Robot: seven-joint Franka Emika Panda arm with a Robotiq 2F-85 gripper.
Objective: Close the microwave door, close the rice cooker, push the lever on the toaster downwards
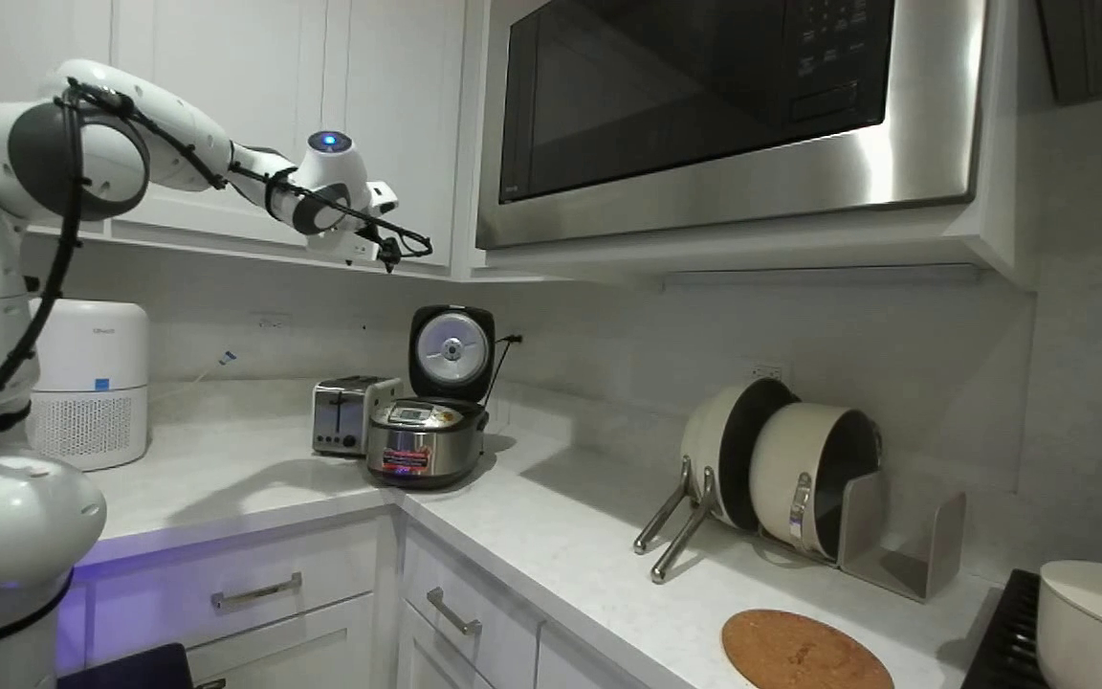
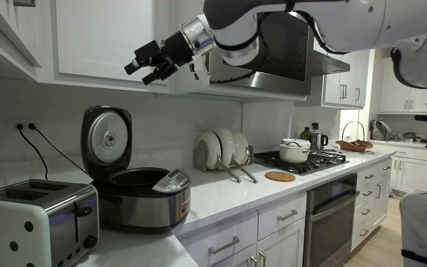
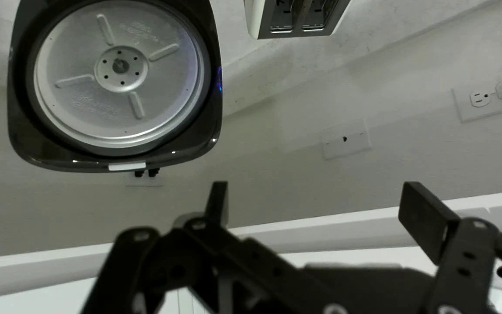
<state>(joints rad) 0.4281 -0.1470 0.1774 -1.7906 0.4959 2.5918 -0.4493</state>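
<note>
The microwave door (image 1: pixel 647 96) is stainless-framed with dark glass and looks flush with its body; my arm partly covers the microwave in an exterior view (image 2: pixel 284 48). The rice cooker (image 2: pixel 139 204) stands on the counter with its lid (image 2: pixel 106 142) raised upright; the lid's round metal inside also shows in the wrist view (image 3: pixel 120 69). The silver toaster (image 2: pixel 35 222) stands beside the cooker, its black lever (image 2: pixel 83 211) near the top of the slot. My gripper (image 2: pixel 140 73) is open and empty, in the air above the cooker lid; its spread fingers show in the wrist view (image 3: pixel 316 205).
Upper cabinets (image 2: pixel 106 40) are close behind the gripper. A white cylindrical appliance (image 1: pixel 92 383) stands left of the toaster in an exterior view. Pans in a rack (image 1: pixel 804 469), a cork mat (image 1: pixel 804 651) and a pot (image 1: pixel 1101 622) are farther along the counter. Cords (image 2: pixel 58 152) run behind the cooker.
</note>
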